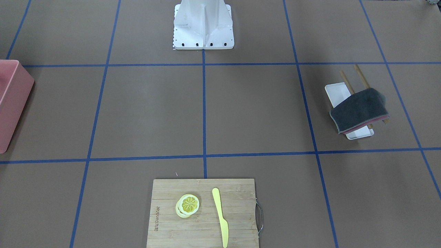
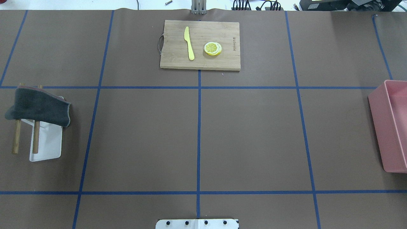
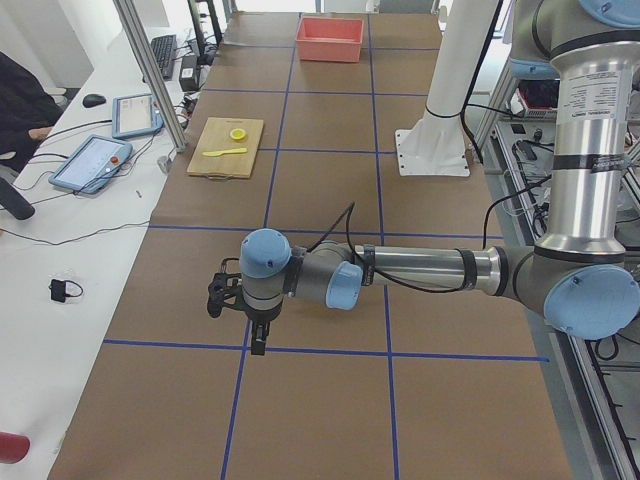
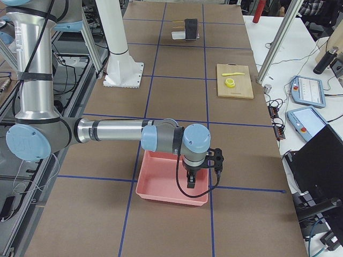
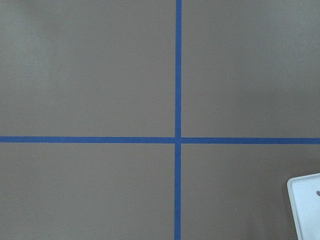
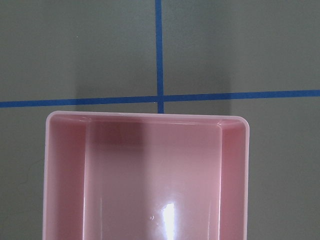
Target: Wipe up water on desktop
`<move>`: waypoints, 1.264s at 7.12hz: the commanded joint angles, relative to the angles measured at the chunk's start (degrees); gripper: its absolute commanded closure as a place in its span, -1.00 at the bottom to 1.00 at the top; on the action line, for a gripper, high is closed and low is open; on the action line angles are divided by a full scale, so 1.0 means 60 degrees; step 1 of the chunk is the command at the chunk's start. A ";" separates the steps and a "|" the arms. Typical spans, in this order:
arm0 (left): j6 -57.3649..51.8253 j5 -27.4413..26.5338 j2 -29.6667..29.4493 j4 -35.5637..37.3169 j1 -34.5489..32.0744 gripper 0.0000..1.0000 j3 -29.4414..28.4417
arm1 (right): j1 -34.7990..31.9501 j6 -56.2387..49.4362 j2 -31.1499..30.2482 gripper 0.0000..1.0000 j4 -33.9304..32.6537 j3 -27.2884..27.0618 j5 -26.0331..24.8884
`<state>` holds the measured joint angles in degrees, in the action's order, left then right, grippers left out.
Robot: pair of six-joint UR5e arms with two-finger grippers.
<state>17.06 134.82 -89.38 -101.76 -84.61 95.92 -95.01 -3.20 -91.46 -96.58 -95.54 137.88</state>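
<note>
The desktop (image 2: pixel 248 133) is a matte brown surface crossed by blue tape lines; I see no water on it in any view. A dark grey cloth (image 2: pixel 39 106) hangs over two wooden bars (image 2: pixel 16 138) above a white tray (image 2: pixel 47 143) on the robot's left; it also shows in the front view (image 1: pixel 360 109). My left gripper (image 3: pixel 258 335) hangs over bare desktop and shows only in the exterior left view, so I cannot tell whether it is open or shut. My right gripper (image 4: pixel 190 182) hangs over a pink bin (image 4: pixel 161 184), and I cannot tell its state either.
The pink bin (image 2: pixel 392 127) stands at the robot's right edge and looks empty in the right wrist view (image 6: pixel 145 175). A bamboo cutting board (image 2: pixel 222 60) at the far middle holds a yellow knife (image 2: pixel 189 43) and lemon slices (image 2: pixel 212 48). A white stand is at the middle of the table's near edge.
</note>
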 commanded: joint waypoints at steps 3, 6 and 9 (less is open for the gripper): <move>0.2503 0.0059 -0.0250 -0.0310 0.1415 -0.96 0.1077 | 0.0001 0.0005 -0.0021 -1.00 -0.0016 -0.0029 0.0135; 0.5019 0.0133 -0.0338 -0.0938 0.2833 -0.96 0.1079 | 0.0001 0.0005 -0.0036 -1.00 -0.0016 0.0029 0.0121; 0.4950 0.0104 -0.0265 -0.0940 0.2910 -0.28 0.1005 | 0.0001 0.0020 -0.0036 -1.00 -0.0060 0.0044 0.0252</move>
<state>46.74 135.52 -91.15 -107.33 -67.41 102.14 -95.01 -3.09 -91.67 -96.79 -95.32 138.85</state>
